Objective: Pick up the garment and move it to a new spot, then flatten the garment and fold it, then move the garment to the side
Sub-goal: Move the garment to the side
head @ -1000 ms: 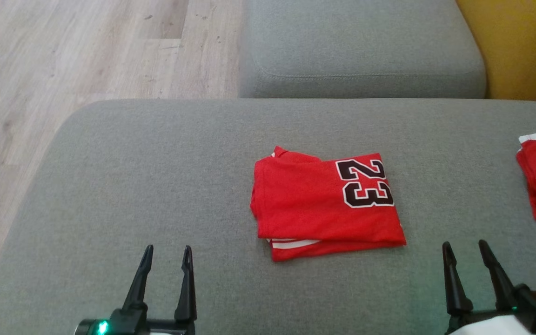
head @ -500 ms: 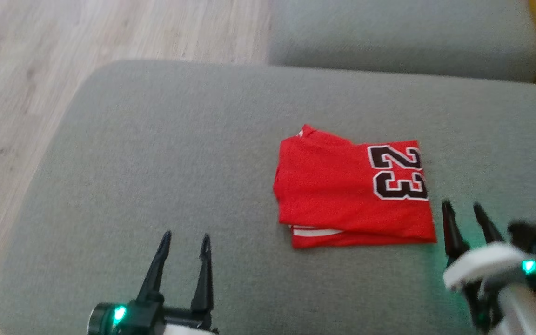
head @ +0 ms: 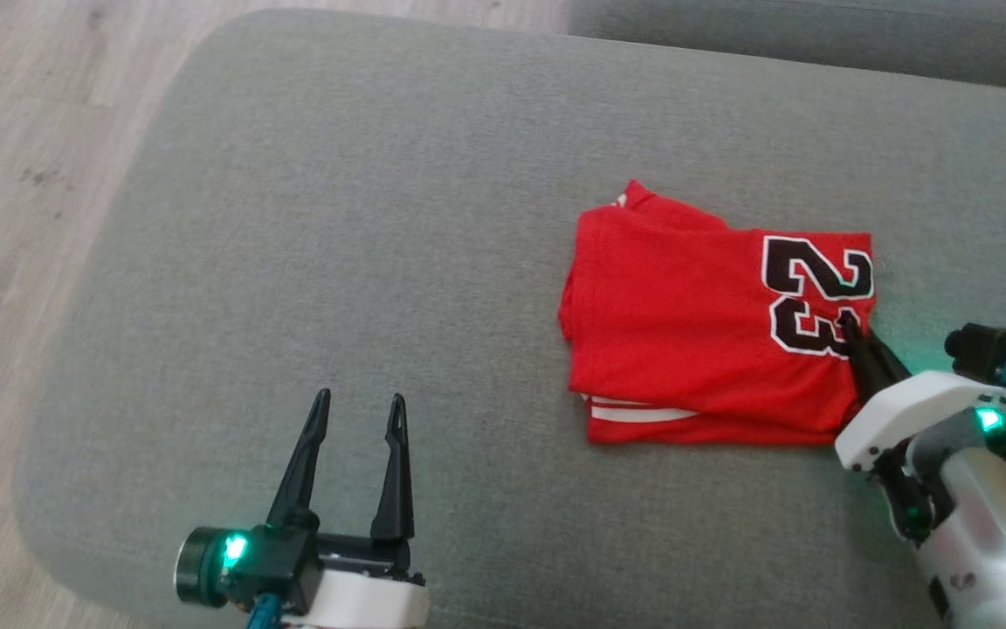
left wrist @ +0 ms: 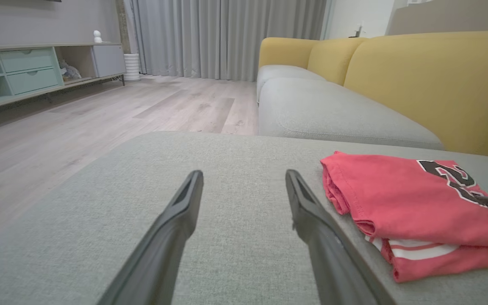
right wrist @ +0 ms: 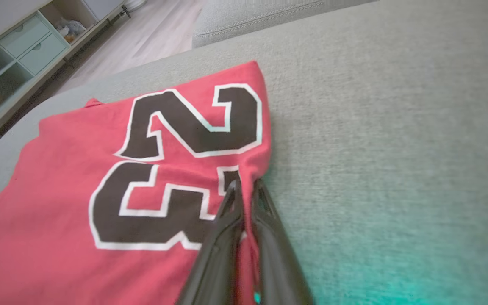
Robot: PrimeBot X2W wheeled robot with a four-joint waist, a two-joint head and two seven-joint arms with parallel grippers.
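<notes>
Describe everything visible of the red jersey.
The red jersey is a soft knit, folded into a flat, roughly rectangular stack on the grey cushion. A black 23 outlined in white sits at its right end; white stripes peek from the lower layer at the near edge. The right claw is shut, pinching its right edge beside the 3.

The grey cushion [head: 337, 218] gives wide open room left of the folded garment [head: 686, 332]; at its right edge the right gripper [head: 849, 325], clamped on it, stands in the way.
</notes>
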